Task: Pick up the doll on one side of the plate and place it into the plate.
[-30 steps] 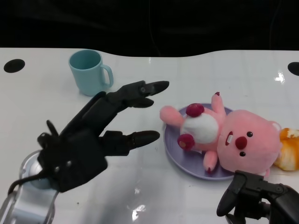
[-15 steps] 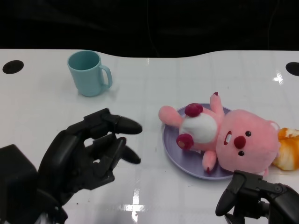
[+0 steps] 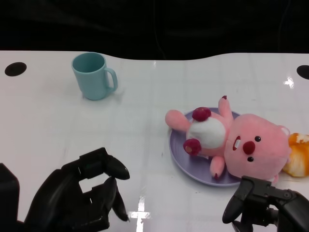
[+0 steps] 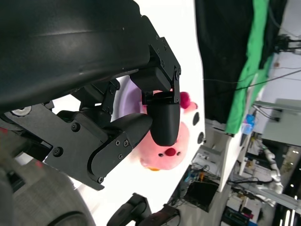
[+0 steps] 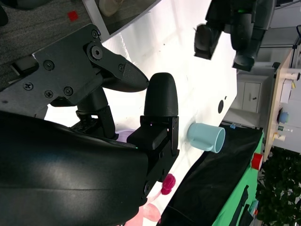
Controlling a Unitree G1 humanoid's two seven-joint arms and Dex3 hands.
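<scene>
Pink doll (image 3: 231,142) is lying on its back across the purple plate (image 3: 181,162): body and legs over the plate, head hanging past the plate's right rim onto the table (image 3: 145,106). Head is touching an orange item (image 3: 298,154) just right of it; can't tell what that item is.

Left hand (image 3: 82,195) is raised above the near-left of the table, well apart from the plate. Fingers (image 3: 113,169) curled inward, nothing in them. Left wrist view agrees: fingers (image 4: 162,117) folded in, doll (image 4: 164,150) visible beyond them, not in contact.

Right hand (image 3: 268,208) sits at the near-right edge, just in front of the doll's head, not touching it. Fingers (image 3: 241,198) bent downward, holding nothing. Right wrist view shows the same: fingers (image 5: 160,103) empty, bent.

Teal mug (image 3: 94,75) stands upright at far left, handle facing right, well clear of the plate. It also shows in the right wrist view (image 5: 207,137).
</scene>
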